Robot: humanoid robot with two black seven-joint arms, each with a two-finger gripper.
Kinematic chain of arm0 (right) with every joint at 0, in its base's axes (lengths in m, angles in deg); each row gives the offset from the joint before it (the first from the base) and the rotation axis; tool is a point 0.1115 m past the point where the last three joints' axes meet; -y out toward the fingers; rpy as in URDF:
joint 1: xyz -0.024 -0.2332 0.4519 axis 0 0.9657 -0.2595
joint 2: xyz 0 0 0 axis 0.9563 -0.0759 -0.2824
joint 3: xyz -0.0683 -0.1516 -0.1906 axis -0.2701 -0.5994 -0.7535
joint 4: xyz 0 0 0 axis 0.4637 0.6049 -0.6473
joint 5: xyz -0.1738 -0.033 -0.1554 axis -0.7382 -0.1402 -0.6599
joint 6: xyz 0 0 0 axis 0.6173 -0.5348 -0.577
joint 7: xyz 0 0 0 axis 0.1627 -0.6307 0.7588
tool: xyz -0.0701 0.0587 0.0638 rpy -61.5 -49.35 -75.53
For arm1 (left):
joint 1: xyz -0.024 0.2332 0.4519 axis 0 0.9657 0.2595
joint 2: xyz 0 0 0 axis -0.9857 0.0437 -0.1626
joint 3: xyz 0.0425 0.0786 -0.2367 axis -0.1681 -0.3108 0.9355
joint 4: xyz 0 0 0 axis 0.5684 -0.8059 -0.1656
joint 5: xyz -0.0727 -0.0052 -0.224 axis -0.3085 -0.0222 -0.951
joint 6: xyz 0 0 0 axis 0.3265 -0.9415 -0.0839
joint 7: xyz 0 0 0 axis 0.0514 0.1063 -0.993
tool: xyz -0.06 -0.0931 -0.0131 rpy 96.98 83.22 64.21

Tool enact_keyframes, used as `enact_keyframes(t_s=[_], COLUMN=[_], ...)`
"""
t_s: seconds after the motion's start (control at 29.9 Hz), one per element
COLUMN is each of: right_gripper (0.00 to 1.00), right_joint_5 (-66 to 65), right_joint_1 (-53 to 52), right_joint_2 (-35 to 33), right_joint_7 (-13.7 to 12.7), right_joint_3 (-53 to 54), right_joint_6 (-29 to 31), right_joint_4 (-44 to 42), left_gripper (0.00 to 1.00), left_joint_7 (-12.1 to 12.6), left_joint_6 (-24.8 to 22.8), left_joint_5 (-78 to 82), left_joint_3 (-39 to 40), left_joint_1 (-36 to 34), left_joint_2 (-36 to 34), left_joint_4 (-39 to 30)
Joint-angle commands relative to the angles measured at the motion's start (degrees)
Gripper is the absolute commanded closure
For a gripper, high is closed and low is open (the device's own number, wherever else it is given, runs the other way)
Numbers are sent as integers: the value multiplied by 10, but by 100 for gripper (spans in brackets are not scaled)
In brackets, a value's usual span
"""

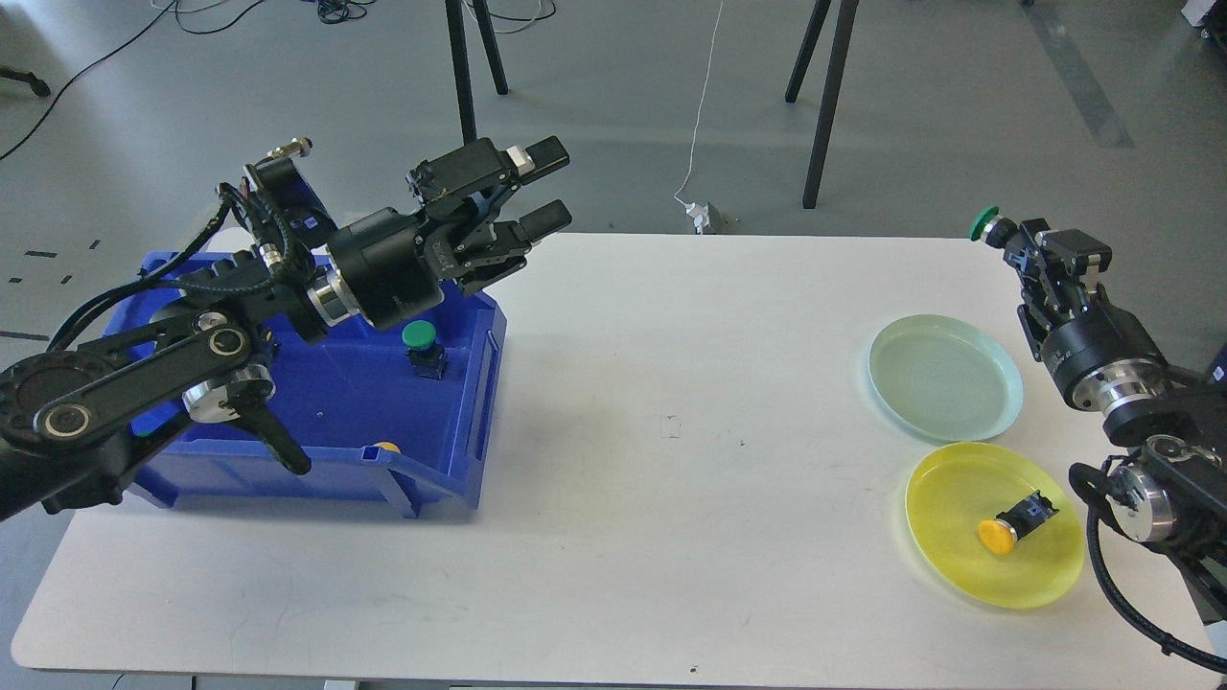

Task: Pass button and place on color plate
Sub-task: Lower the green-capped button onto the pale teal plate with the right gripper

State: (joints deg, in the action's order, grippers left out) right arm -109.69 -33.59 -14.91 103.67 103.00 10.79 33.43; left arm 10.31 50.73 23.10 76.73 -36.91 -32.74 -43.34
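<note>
My right gripper (pixel 1014 240) is shut on a green-capped button (pixel 985 225) and holds it high, past the far right corner of the table, beyond the pale green plate (pixel 944 377). A yellow plate (pixel 994 537) at the front right holds a yellow-capped button (pixel 1014 524). My left gripper (pixel 544 185) is open and empty above the far right corner of the blue bin (pixel 316 402). Inside the bin stands another green-capped button (pixel 420 343), and a yellow one (pixel 386 447) peeks over the bin's front lip.
The white table (pixel 652 460) spans the view, with the bin at the left and both plates at the right. Stand legs (pixel 470 86) and a cable (pixel 705 115) are on the floor behind the table.
</note>
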Motion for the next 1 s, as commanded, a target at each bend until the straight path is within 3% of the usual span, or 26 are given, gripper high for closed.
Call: enact_keyframes(t_s=[0.0, 0.27, 0.33, 0.5, 0.64, 0.84, 0.97], right_gripper=[99, 94, 85, 50, 36, 23, 13], right_joint_5=[-12, -7, -6, -3, -3, -2, 8], right_joint_1=[7, -47, -75, -112, -114, -114, -114], right_joint_2=[-12, 24, 51, 95, 107, 110, 100], right_joint_7=[-11, -43, -48, -48, -50, -52, -45], right_joint_3=[-62, -151, -171, -201, -202, -204, -173], right_joint_6=[-60, -32, -27, -26, -24, -24, -24], right_joint_4=[-27, -139, -173, -230, -233, -228, -169], left_gripper=[14, 14, 14, 13, 13, 13, 13], left_joint_7=[0, 0, 0, 0, 0, 0, 0], left_joint_6=[5, 5, 5, 5, 5, 5, 8], left_joint_5=[0, 0, 0, 0, 0, 0, -4], left_joint_3=[0, -1, -1, -1, -1, 0, 1], left_joint_1=[0, 1, 3, 4, 4, 4, 5], left_joint_2=[5, 8, 8, 8, 8, 8, 8], left_joint_4=[0, 1, 1, 1, 1, 1, 2])
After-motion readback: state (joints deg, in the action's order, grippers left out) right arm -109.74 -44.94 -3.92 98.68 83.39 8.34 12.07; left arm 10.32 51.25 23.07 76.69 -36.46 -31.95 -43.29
